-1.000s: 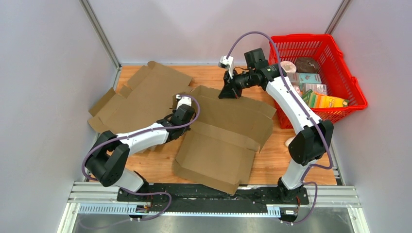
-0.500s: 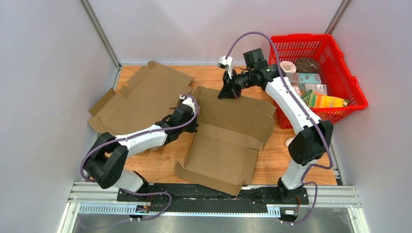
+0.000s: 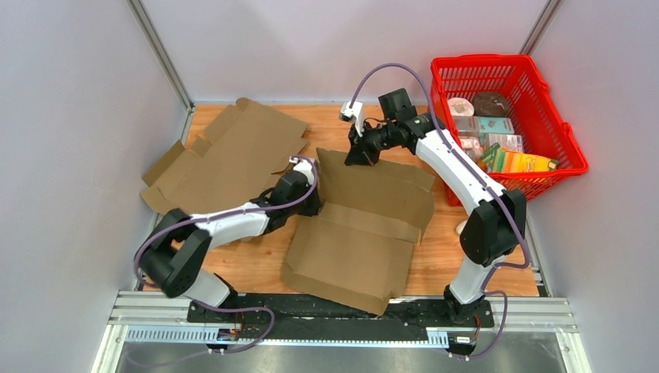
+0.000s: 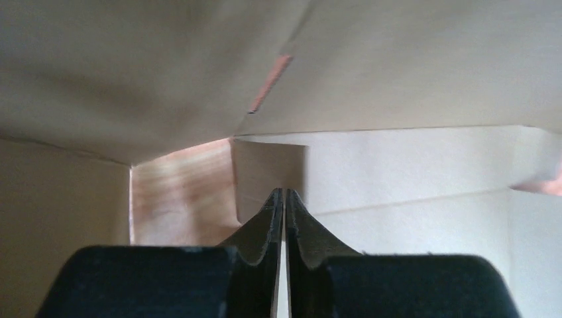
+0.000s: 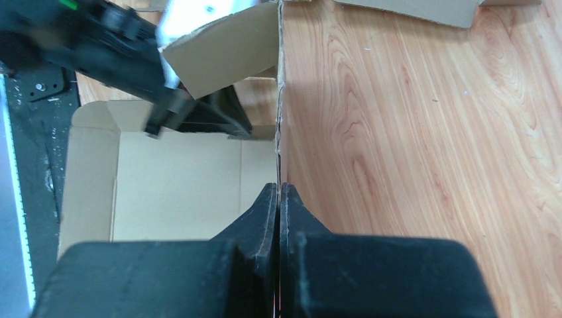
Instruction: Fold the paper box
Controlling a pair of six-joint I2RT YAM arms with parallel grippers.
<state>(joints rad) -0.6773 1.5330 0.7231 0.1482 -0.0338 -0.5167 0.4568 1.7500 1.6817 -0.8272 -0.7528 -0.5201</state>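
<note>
Top view, paper box: the paper box (image 3: 365,225) lies open and half-formed mid-table, its far and left walls lifted.
Top view, left claw: the left claw (image 3: 309,203) is in at the box's left wall, right at the corner.
Top view, right claw: the right claw (image 3: 357,158) is down on the top edge of the far wall.
Top view, surroundings: a second cardboard blank (image 3: 225,151) lies flat at the far left, and a red basket (image 3: 556,116) of groceries sits at the right edge of the table (image 3: 435,256).
Left wrist view, left claw: its fingers are pressed almost together, a thin pale sliver between them, tips up against a small upright flap (image 4: 265,172). Whether card is pinched, I cannot tell.
Right wrist view, right claw: the fingers are pressed together, pinching the box wall, which runs edge-on straight into them. The box floor (image 5: 179,192) is left of it and bare wood right.
</note>
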